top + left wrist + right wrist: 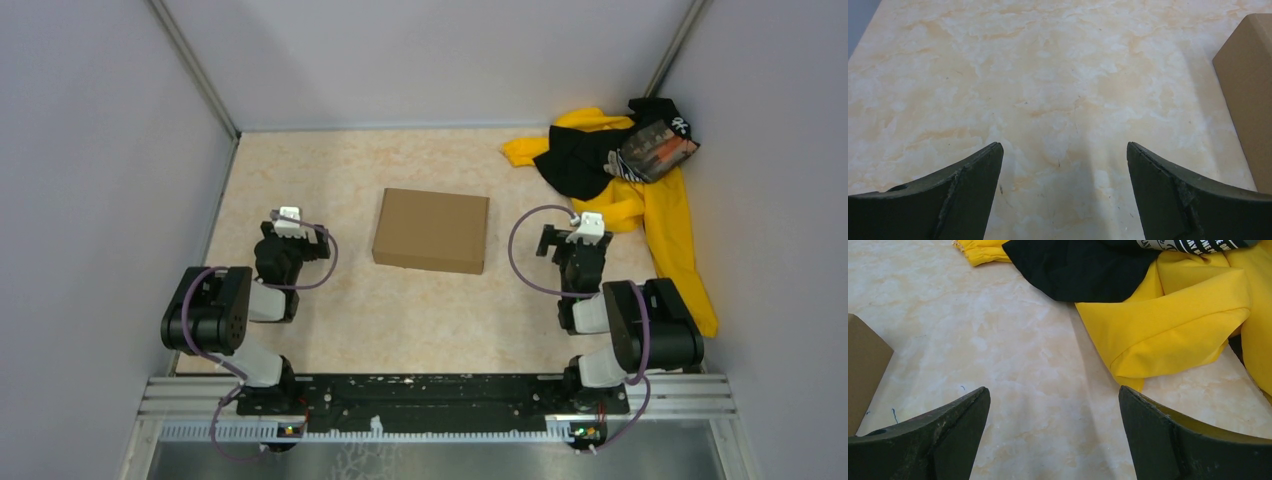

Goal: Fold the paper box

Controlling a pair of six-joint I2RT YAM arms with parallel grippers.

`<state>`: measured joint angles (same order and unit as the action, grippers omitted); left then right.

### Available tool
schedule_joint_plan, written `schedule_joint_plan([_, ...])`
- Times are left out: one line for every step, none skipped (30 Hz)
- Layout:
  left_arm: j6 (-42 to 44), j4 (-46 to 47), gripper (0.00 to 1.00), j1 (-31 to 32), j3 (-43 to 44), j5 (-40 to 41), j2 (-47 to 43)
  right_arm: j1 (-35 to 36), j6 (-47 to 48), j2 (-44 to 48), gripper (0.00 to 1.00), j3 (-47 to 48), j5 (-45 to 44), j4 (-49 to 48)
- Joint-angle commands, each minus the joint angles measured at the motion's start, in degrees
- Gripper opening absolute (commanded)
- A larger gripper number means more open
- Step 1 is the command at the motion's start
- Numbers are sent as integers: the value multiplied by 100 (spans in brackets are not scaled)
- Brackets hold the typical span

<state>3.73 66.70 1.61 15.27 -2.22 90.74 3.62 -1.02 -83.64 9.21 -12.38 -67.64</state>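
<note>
The marbled table (400, 330) carried a yellow-and-black cloth pile (665, 215) at its far right and the paper box (432, 230) at its middle, lying flat as a shallow brown rectangle. The box looked light, stiff in its panels and likely to slide, so an edge seemed the best hold. The left hand (1064, 152) and right hand (1054, 392) flanked it, apart from it, each spread wide and empty.
</note>
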Motion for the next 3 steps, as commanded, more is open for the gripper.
schedule_joint_plan([25,300,99,6,-7,-128,-11,-37,-13,-21,99,162,-27,-198])
schedule_joint_plan([23,300,99,11,-11,-129,-4,-34,-13,-15,99,156,-27,-209])
schedule_joint_plan([23,300,99,7,-9,-130,-4,-36,-13,-18,99,151,-27,-222])
